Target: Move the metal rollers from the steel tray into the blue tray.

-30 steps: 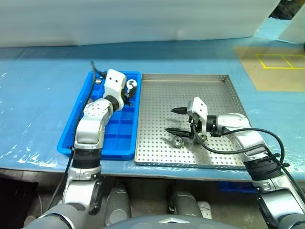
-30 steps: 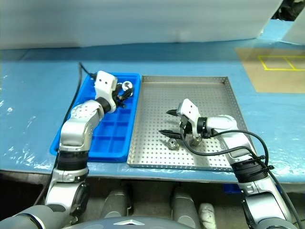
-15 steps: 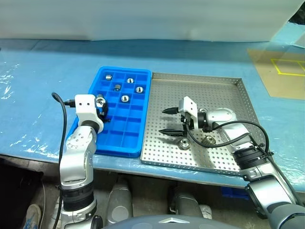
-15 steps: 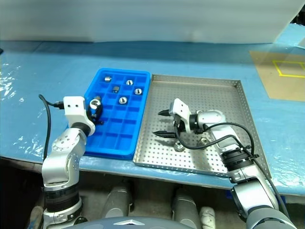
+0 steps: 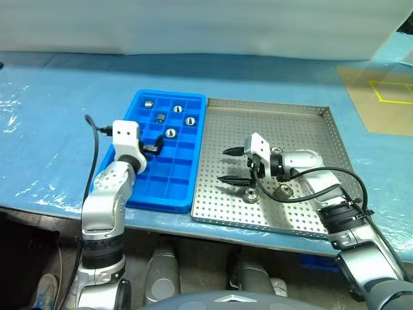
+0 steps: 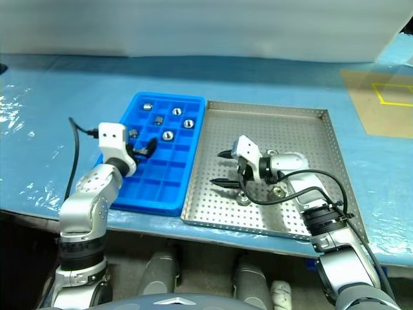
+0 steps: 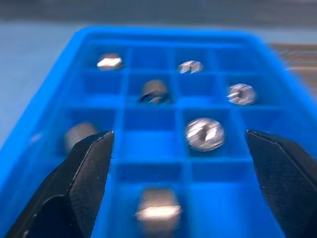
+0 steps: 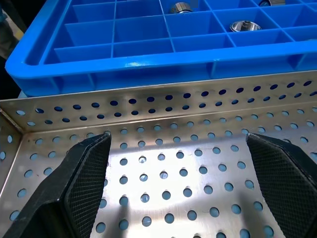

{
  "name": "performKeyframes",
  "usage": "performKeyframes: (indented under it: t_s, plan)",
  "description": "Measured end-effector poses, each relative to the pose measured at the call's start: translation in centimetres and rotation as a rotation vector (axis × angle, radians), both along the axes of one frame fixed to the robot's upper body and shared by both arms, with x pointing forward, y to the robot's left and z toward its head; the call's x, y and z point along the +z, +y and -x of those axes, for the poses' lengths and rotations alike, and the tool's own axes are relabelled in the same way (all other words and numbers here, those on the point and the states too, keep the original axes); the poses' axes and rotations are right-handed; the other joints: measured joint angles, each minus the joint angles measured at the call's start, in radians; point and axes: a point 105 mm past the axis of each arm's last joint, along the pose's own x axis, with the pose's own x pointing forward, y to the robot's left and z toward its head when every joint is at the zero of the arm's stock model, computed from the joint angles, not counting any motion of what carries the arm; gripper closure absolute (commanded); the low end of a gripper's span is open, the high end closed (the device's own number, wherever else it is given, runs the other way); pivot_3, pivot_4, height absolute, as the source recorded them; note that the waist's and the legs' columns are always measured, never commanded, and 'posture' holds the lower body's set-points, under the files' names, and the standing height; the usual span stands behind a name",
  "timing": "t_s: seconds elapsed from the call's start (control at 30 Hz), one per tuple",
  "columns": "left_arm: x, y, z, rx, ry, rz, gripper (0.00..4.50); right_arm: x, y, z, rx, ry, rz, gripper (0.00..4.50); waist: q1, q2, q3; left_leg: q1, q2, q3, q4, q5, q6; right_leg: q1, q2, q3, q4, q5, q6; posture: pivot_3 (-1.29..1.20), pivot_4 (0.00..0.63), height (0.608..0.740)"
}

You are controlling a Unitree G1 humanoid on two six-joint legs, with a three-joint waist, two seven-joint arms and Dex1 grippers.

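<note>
The bright blue plastic tray with the grid of square compartments (image 5: 166, 155) lay lengthwise running away from the robot on the blue-covered desk (image 5: 51, 129), right beside the big square perforated steel tray (image 5: 297, 135). Several small shiny metal rollers (image 5: 170, 133) sat in the blue tray's far compartments, some hole-up, some tipped on their sides. At least three more rollers (image 5: 251, 194) were left on the steel tray. The left end effector (image 6: 143, 148) hung over the blue tray with fingers spread apart, empty. The right end effector (image 5: 227, 165) pointed left over the steel tray, fingers also wide, holding nothing.
</note>
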Motion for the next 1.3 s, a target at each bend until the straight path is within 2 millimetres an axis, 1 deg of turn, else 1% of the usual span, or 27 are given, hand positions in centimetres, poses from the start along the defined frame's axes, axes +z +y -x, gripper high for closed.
performKeyframes:
  t_s: [0.07, 0.1, 0.13, 0.27, 0.4, 0.5, 0.6, 0.7, 0.77, 0.87, 0.93, 1.03, 1.13, 1.17, 1.23, 1.3]
  plan:
    - [1.2, -2.7, 0.0, -0.151, -0.049, -0.016, 0.02, 0.3, -0.4, 0.2, -0.020, 0.003, -0.008, 0.00, -0.003, 0.000, 0.000, 0.000, 0.000, 0.000, 0.000, 0.000, 0.000, 0.000, 0.000, 0.001, 0.000, 0.000, 0.000, -0.02, 0.150, 0.740]
    - [1.6, -4.2, 0.2, -0.239, -0.068, -0.030, 0.02, 0.5, -0.8, 0.3, -0.033, 0.005, -0.011, 0.00, -0.006, 0.000, 0.000, 0.001, 0.000, 0.001, 0.000, 0.000, 0.000, 0.000, 0.000, 0.002, 0.000, 0.000, 0.000, -0.03, 0.150, 0.740]
    - [1.6, -5.1, 0.3, -0.301, -0.075, -0.038, 0.02, 0.7, -1.2, 0.4, -0.048, 0.004, -0.008, 0.00, -0.009, 0.000, 0.000, 0.001, 0.000, 0.001, 0.000, 0.000, 0.000, 0.000, 0.000, 0.002, 0.000, 0.000, 0.000, -0.06, 0.150, 0.740]
    - [1.0, -8.4, 1.0, -0.563, -0.061, -0.067, 0.02, 1.3, -3.4, 1.0, -0.124, -0.009, 0.022, 0.00, -0.032, 0.000, 0.000, 0.002, 0.000, 0.002, -0.001, 0.000, 0.000, 0.000, 0.000, 0.002, 0.000, 0.000, 0.000, -0.17, 0.150, 0.740]
    - [0.3, -11.2, 2.1, -0.832, -0.040, -0.122, 0.02, 1.1, -4.7, 2.2, -0.191, 0.011, 0.025, 0.00, -0.057, 0.001, -0.001, 0.002, 0.000, 0.002, -0.001, 0.000, 0.000, 0.000, 0.000, 0.003, 0.001, 0.000, 0.001, -0.26, 0.150, 0.740]
    - [-0.9, -12.0, 2.9, -0.981, 0.008, -0.153, 0.02, 1.3, -5.9, 3.1, -0.248, 0.014, 0.028, 0.00, -0.080, 0.002, -0.001, 0.003, -0.001, 0.003, -0.001, 0.000, 0.000, 0.000, 0.000, 0.005, 0.001, 0.001, 0.001, -0.33, 0.150, 0.740]
    - [-2.3, -12.8, 3.4, -1.116, 0.072, -0.198, 0.02, 1.4, -7.7, 4.2, -0.324, 0.020, 0.050, 0.00, -0.095, 0.002, -0.001, 0.005, -0.001, 0.003, -0.001, 0.000, 0.000, 0.001, 0.000, 0.005, 0.001, 0.001, 0.001, -0.40, 0.150, 0.740]
    - [-3.2, -13.2, 3.5, -1.192, 0.119, -0.233, 0.02, 1.4, -8.5, 5.2, -0.371, 0.034, 0.053, 0.00, -0.112, 0.002, -0.001, 0.006, -0.001, 0.004, 0.000, 0.000, 0.000, 0.002, 0.000, 0.006, 0.000, 0.001, 0.002, -0.43, 0.150, 0.740]
    - [-3.4, -14.0, 3.3, -1.237, 0.127, -0.262, 0.02, 1.6, -9.1, 5.9, -0.405, 0.032, 0.061, 0.00, -0.123, 0.003, -0.002, 0.006, -0.002, 0.004, 0.000, 0.000, 0.001, 0.002, 0.000, 0.007, 0.000, 0.002, 0.002, -0.46, 0.150, 0.740]
    - [-3.9, -14.9, 3.3, -1.291, 0.135, -0.290, 0.02, 1.9, -9.3, 6.5, -0.434, 0.022, 0.062, 0.00, -0.140, 0.003, -0.002, 0.008, -0.002, 0.004, 0.001, -0.001, 0.001, 0.004, 0.000, 0.007, 0.000, 0.002, 0.003, -0.51, 0.150, 0.740]
    - [-4.7, -15.3, 3.7, -1.336, 0.156, -0.329, 0.02, 1.8, -9.4, 7.1, -0.457, 0.030, 0.064, 0.00, -0.146, 0.003, -0.002, 0.008, -0.002, 0.004, 0.000, -0.001, 0.002, 0.004, 0.000, 0.007, -0.001, 0.002, 0.003, -0.53, 0.150, 0.740]
    - [-5.9, -15.3, 4.2, -1.378, 0.195, -0.386, 0.02, 1.5, -9.5, 7.8, -0.480, 0.039, 0.072, 0.00, -0.164, 0.003, -0.002, 0.009, -0.002, 0.004, 0.000, -0.001, 0.002, 0.005, 0.000, 0.007, -0.001, 0.002, 0.003, -0.55, 0.150, 0.740]
    - [-7.4, -14.8, 4.3, -1.390, 0.234, -0.472, 0.02, 1.6, -9.8, 8.2, -0.506, 0.030, 0.076, 0.00, -0.169, 0.003, -0.002, 0.009, -0.002, 0.004, 0.001, -0.002, 0.002, 0.006, 0.000, 0.007, -0.002, 0.001, 0.003, -0.55, 0.150, 0.740]
    - [-7.8, -14.6, 4.2, -1.382, 0.242, -0.490, 0.19, 1.6, -9.8, 8.2, -0.510, 0.031, 0.075, 0.00, -0.172, 0.003, -0.002, 0.010, -0.002, 0.004, 0.001, -0.003, 0.000, 0.007, 0.000, 0.007, -0.002, 0.002, 0.003, -0.56, 0.150, 0.740]
    - [-7.8, -14.6, 3.9, -1.372, 0.225, -0.519, 0.60, 1.5, -9.9, 8.2, -0.519, 0.035, 0.074, 0.00, -0.179, 0.003, -0.002, 0.010, -0.002, 0.004, 0.002, -0.004, -0.001, 0.008, 0.000, 0.007, -0.002, 0.002, 0.003, -0.56, 0.150, 0.740]
    - [-7.8, -14.6, 3.5, -1.357, 0.219, -0.536, 1.27, 1.6, -9.9, 8.1, -0.523, 0.033, 0.071, 0.00, -0.183, 0.003, -0.002, 0.011, -0.002, 0.004, 0.003, -0.004, 0.000, 0.010, 0.000, 0.007, -0.003, 0.001, 0.003, -0.55, 0.150, 0.740]
